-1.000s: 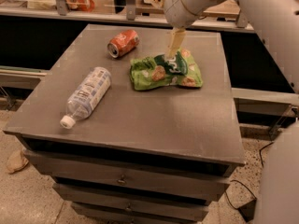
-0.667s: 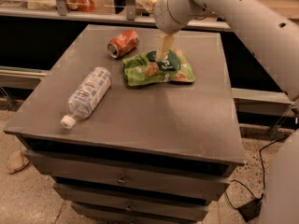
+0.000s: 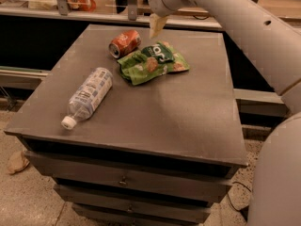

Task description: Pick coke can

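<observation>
Gripper (image 3: 156, 25) hung over the table's (image 3: 178, 112) far side, nothing seen held

It is wide open. The coke can (image 3: 125, 43) is laid on its side just left of it, long axis slanted, silver top turned near-left toward the water bottle (image 3: 87, 97). A green snack bag (image 3: 153, 62) is spread just beside the can's right. The arm (image 3: 225, 13) is stretched in from the right

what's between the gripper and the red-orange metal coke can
Nothing visible. The gripper hangs close beside the red-orange metal coke can, which lies on its side; the crumpled green snack bag sits nearer the camera, not between them.
</observation>
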You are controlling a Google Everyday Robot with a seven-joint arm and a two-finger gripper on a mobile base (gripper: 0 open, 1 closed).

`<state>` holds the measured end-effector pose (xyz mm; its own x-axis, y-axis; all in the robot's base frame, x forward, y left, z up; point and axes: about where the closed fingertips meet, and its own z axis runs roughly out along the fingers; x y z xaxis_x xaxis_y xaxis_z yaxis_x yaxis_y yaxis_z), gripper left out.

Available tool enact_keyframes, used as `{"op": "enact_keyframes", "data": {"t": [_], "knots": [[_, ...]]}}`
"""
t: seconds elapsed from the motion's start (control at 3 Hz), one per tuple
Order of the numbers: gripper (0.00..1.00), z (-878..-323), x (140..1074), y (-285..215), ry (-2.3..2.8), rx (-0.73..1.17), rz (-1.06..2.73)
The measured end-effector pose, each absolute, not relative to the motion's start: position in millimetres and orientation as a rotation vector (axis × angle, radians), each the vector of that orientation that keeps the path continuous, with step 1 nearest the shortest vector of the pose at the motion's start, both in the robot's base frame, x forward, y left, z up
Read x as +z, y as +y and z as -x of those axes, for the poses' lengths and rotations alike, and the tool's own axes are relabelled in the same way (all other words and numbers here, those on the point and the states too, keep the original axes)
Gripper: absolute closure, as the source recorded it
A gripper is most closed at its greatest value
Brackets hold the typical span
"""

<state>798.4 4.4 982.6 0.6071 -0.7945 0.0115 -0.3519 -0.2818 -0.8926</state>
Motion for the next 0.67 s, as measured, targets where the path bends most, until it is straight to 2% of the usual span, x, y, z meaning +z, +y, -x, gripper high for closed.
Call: {"op": "enact_keyframes", "data": {"t": [0.33,0.67], "knots": [[0.0,-811.8,1005.1,1.7,0.867,-0.676,1.849],[0.0,-819.5,993.1,6.1,0.888,-0.642,1.873]]}}
